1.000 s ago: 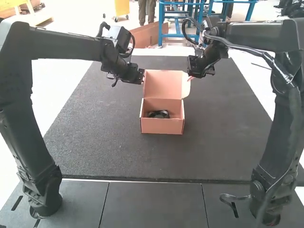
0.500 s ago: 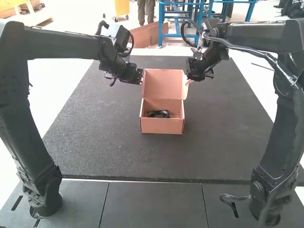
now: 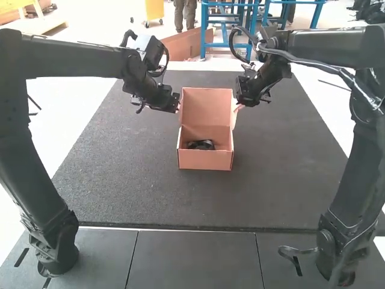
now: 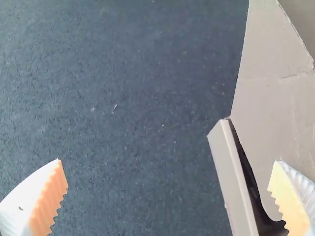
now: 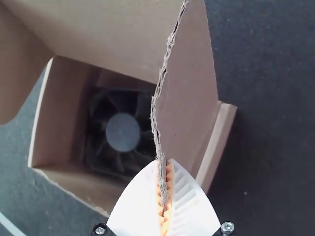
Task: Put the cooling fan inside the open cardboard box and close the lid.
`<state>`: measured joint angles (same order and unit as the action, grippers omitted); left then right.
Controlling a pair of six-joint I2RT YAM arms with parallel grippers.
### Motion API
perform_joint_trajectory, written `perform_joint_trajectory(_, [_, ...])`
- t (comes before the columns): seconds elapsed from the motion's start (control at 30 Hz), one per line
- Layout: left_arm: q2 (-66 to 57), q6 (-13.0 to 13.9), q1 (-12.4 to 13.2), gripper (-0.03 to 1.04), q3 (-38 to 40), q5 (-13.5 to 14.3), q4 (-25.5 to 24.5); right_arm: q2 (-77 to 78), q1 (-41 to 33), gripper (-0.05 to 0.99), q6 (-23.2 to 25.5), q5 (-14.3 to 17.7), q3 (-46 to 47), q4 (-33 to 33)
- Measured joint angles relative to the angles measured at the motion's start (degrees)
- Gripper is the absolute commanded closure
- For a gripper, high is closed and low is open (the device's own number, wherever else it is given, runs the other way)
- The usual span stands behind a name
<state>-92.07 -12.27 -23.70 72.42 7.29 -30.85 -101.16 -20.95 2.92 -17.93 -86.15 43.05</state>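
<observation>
The open cardboard box (image 3: 204,155) stands mid-mat with its lid (image 3: 207,106) upright at the back. The black cooling fan (image 3: 200,144) lies flat inside it, and the fan (image 5: 120,132) also shows from above in the right wrist view. My right gripper (image 3: 240,103) is at the lid's right edge, shut on the lid's side flap (image 5: 187,98), whose torn edge runs between the fingers (image 5: 165,196). My left gripper (image 3: 174,102) hovers open at the lid's left edge. One of its fingers (image 4: 290,196) is beside the cardboard (image 4: 275,98) and the other is over bare mat.
A dark mat (image 3: 120,168) covers the table around the box, with open room in front and to both sides. The light floor (image 3: 78,96) begins past the mat's left edge.
The right gripper has shifted slightly toward the front with the flap. The left gripper has edged a little toward the front. The box and fan have not moved.
</observation>
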Motion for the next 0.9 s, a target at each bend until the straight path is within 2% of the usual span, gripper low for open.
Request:
perform_joint_trajectory(0.67, [1.27,-0.04,-1.77,0.04,-0.92,-1.38,-1.99,4.98,-1.31,0.95,-1.22,-1.92,7.45,1.64])
perform_joint_trajectory(0.9, [3.54,-0.04,-1.81,0.04,-3.06,-1.75,-2.01,4.98,-1.68,0.95,-0.44,-2.86,9.57,-1.07])
